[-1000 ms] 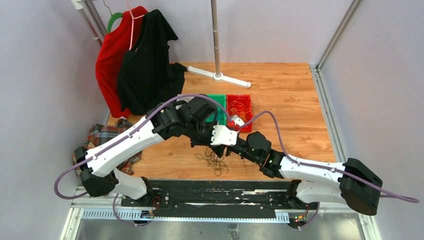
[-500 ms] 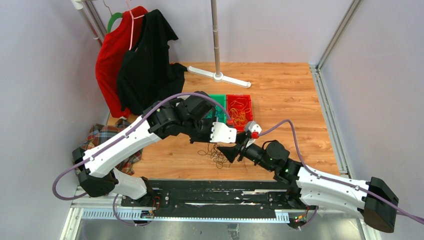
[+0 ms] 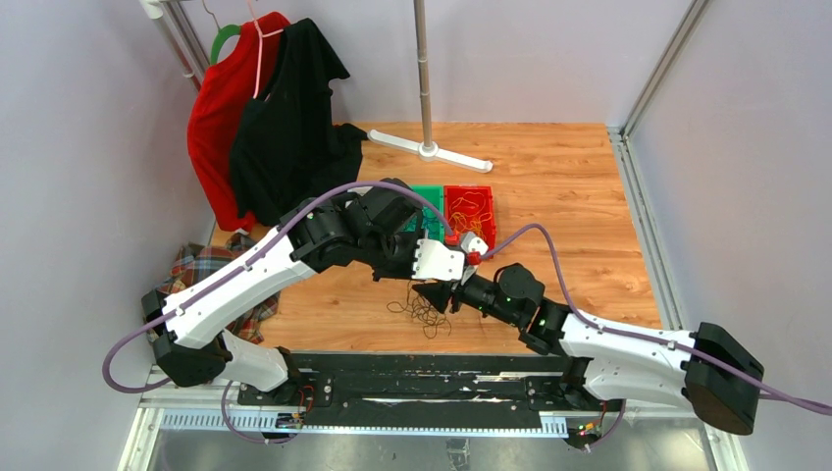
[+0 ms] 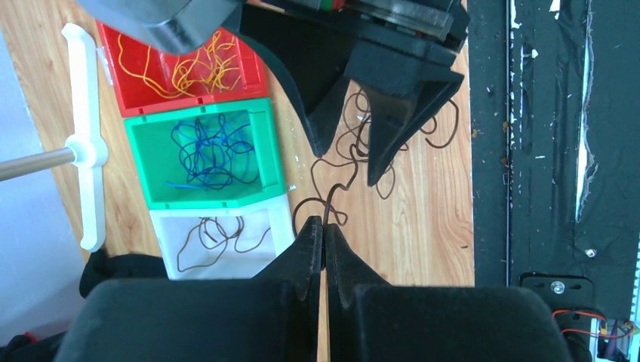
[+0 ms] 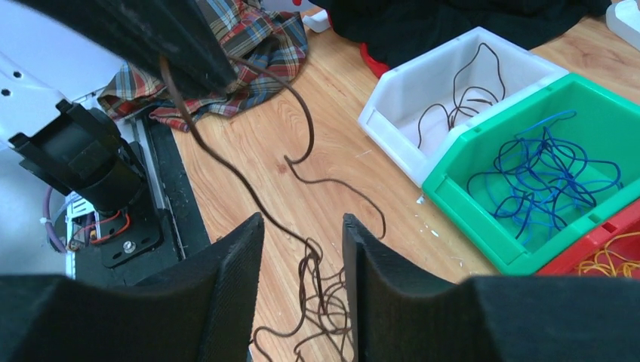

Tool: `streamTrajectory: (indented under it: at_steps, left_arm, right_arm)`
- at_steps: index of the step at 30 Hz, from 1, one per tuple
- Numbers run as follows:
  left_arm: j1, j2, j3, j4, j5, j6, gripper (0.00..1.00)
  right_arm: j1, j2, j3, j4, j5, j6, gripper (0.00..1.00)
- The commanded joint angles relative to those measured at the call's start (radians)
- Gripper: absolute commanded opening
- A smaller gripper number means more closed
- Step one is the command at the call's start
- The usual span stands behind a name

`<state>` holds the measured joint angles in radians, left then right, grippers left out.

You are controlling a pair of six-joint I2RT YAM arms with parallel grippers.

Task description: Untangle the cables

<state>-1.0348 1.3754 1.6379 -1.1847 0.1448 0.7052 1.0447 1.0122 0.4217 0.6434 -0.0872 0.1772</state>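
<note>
At mid-frame we see the left gripper (image 4: 323, 235) pinching a dark cable (image 3: 424, 314), the right gripper (image 5: 302, 222) spread astride its hanging strand

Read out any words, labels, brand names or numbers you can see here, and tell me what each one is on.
No text can be read in any view.
The red bin, green bin and white bin look unmarked, and the white arm shells show no legible label.
</note>
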Motion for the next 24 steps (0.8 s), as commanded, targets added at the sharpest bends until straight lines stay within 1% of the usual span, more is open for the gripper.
streamTrajectory:
  at_steps: [1,5,8,16,21,24]
  left_arm:
    - [0.002,-0.014,0.026,-0.006,0.004,0.009,0.0]
    - [0.001,-0.019,0.034,-0.006,0.008,0.007,0.0]
    - [0.001,-0.023,0.068,-0.008,0.007,0.005,0.0]
    - [0.001,-0.054,0.175,-0.011,-0.014,0.007,0.0]
    - [0.001,-0.068,0.265,-0.012,-0.047,0.01,0.0]
    - [0.001,-0.075,0.317,-0.011,-0.085,0.039,0.0]
  right_arm:
    - [0.012,0.033,0.064,0.078,-0.012,-0.024,0.39]
    - [0.012,0.08,0.069,0.077,-0.019,-0.02,0.3]
    - [0.012,0.123,0.04,0.105,-0.006,-0.004,0.22]
    - [0.011,0.269,-0.023,0.218,0.016,0.034,0.14]
    - [0.006,0.362,-0.048,0.294,0.038,0.059,0.1]
    - [0.004,0.412,-0.071,0.337,0.044,0.077,0.08]
